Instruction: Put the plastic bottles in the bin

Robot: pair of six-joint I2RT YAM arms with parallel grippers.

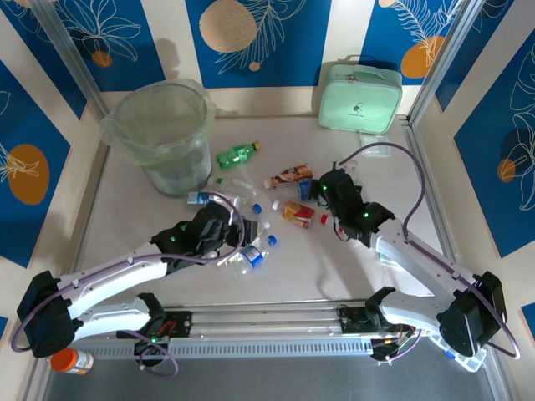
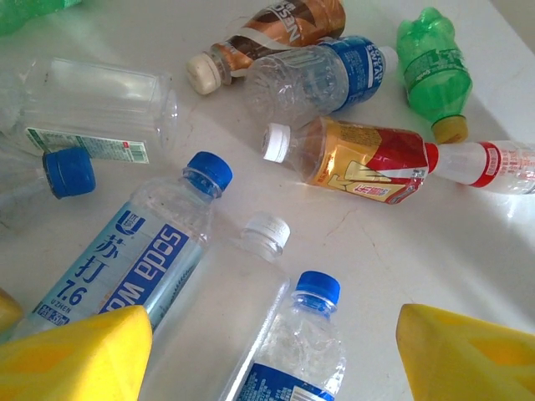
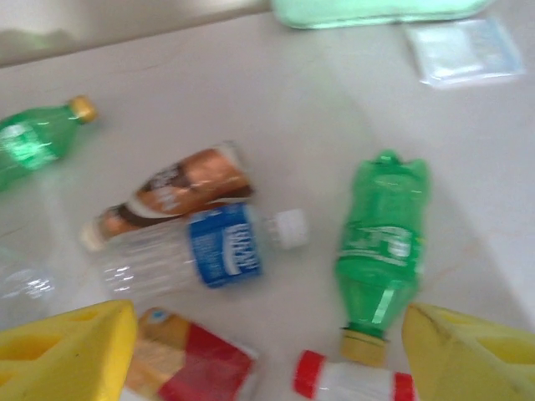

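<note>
Left claw [image 2: 272, 338] wide, empty, tilted down over plastic bottles [image 2: 134, 267]; right claw [image 3: 267, 342] same.

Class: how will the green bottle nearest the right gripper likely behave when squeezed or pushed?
The green bottle looks empty, so probably light. Its translucent plastic walls look thin and may buckle. Lying sideways, it could roll.

plastic bottles [image 1: 292, 175] crowd mid-table, bare tabletop [image 1: 389, 180] right, bin [image 1: 171, 163] apparently open

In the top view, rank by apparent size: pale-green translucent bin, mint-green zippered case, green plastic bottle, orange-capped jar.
Pale-green translucent bin
Mint-green zippered case
Green plastic bottle and orange-capped jar: too alike to rank
</note>
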